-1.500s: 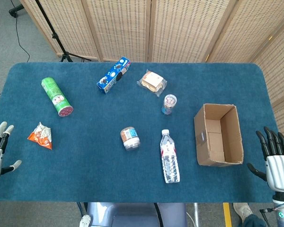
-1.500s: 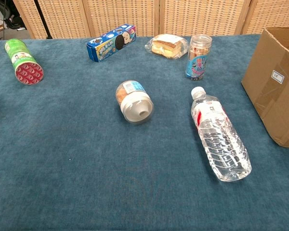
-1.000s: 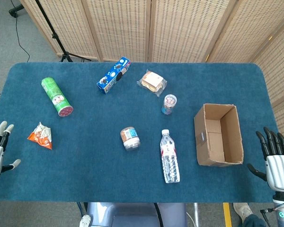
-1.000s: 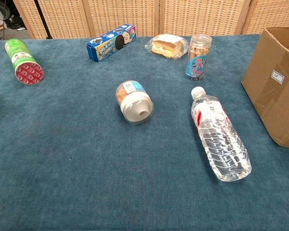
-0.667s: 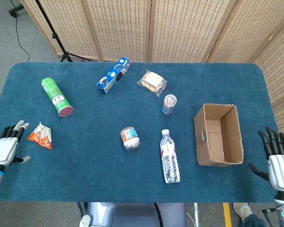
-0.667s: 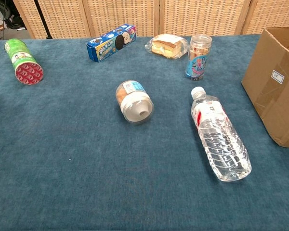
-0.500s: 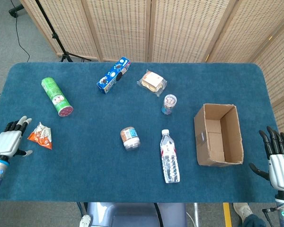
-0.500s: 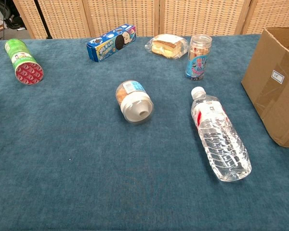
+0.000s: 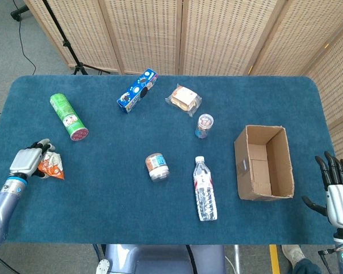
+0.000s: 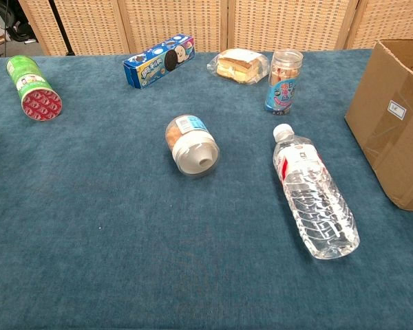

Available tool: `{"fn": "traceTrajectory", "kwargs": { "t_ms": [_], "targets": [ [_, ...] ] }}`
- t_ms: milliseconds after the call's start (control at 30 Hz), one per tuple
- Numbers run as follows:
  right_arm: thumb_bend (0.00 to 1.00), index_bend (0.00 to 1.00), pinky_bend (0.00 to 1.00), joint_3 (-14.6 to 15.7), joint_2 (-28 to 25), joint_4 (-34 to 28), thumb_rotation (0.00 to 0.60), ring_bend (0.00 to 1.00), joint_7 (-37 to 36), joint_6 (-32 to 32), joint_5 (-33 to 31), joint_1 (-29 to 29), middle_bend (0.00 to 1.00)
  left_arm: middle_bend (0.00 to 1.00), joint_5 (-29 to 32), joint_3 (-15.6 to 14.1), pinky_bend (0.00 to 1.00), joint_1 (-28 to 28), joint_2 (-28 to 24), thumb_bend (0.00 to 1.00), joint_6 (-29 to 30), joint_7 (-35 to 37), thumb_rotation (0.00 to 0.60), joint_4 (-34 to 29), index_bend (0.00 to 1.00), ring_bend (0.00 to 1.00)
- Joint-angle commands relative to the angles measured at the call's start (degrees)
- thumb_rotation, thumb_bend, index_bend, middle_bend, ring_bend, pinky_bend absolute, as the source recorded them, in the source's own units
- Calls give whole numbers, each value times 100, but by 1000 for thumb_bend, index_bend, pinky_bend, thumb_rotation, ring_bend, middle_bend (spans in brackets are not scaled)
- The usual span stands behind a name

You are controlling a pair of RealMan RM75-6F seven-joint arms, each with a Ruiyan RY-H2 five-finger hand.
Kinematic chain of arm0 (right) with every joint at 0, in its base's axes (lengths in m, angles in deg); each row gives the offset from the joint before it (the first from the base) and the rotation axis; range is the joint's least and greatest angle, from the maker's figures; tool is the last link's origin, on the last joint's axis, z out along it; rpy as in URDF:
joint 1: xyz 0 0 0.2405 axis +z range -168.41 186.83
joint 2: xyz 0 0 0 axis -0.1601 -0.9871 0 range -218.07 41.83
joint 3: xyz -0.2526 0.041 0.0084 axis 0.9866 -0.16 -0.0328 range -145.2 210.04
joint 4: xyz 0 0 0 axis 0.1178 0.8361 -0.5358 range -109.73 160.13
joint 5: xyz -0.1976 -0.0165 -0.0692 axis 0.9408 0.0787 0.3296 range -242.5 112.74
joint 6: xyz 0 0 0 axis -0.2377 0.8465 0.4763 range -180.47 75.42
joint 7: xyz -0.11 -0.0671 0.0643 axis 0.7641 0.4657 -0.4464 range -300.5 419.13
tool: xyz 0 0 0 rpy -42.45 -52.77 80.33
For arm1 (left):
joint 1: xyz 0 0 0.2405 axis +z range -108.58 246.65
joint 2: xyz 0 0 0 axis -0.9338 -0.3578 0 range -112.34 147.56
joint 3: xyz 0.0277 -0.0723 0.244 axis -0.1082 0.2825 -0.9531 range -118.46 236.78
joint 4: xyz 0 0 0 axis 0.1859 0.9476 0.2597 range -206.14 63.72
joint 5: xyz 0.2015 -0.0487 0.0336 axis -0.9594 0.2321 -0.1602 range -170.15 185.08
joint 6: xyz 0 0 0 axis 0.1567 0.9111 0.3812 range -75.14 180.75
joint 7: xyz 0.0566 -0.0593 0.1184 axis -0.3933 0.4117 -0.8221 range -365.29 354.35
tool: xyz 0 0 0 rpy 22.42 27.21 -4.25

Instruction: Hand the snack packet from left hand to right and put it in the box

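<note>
Counter (image 9: 103, 200), blue cloth, carries eight things, one of each.

One snack packet (image 9: 51, 166), orange and white, lies near the counter's left edge. Left robot hand (image 9: 28, 159) sits right at the packet's left side, fingers reaching over its top edge; contact likely, but can't tell if it's actually grasping. Packet is flat on the counter, not lifted.

One cardboard box (image 9: 264, 162), open top, on the right side of the counter, well apart from the packet. Its side wall with a small white label shows in the chest view (image 10: 392, 110).

Right robot hand (image 9: 337, 191) is off the counter's right edge, just beyond the box, fingers spread and straight, holding nothing.

Rest, all single:
- green chip can (image 9: 69, 117) on its side, above the packet
- blue cookie box (image 9: 137, 90), far centre-left
- wrapped sandwich (image 9: 183, 99) beside it
- small upright cup with pink lid (image 9: 204, 125), just below the sandwich
- clear jar (image 9: 156, 166) on its side, mid-counter
- water bottle (image 9: 205, 189) lying flat, between the jar and the cardboard box
</note>
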Motion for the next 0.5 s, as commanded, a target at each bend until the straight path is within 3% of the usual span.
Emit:
{"fn": "traceTrajectory", "kwargs": {
  "t_ms": [33, 200, 367, 500],
  "targets": [
    [0, 0, 0, -3, -9, 0, 600, 0, -22, -14, -13, 3, 0, 474, -103, -21, 491, 29, 22, 382, 214, 127, 600, 18, 676, 383],
    [0, 0, 0, -2, -28, -17, 600, 0, -54, -24, -21, 0, 0, 512, -485, -71, 507, 156, -261, 471, 798, 521, 600, -369, 724, 410],
    [0, 0, 0, 10, -46, -44, 600, 0, -65, -51, -23, 1, 0, 512, -1278, -180, 507, 320, -806, 452, 1928, 556, 600, -1388, 725, 410],
    [0, 0, 0, 24, -61, -70, 600, 0, -64, -62, -2, 4, 0, 512, -2150, -326, 507, 139, -978, 390, 2457, -46, 600, -2208, 725, 410]
  ]
}}
